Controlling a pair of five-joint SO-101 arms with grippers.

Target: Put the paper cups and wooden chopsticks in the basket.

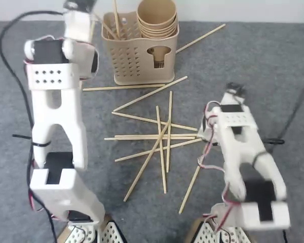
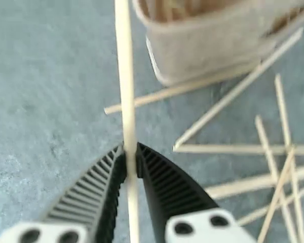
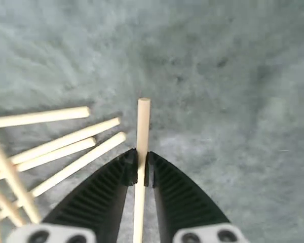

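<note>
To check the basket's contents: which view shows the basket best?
The high view: the whole basket from above, with paper cups and chopsticks inside. The left wrist view gives part of its wall.

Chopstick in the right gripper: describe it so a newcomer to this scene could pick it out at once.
In front of the beige basket, wooden chopsticks lie scattered on the grey mat. At the pile's edge by the right arm, the right gripper is shut on one chopstick. Its blunt end pokes past the black ribbed fingers, while its neighbours lie loose.
</note>
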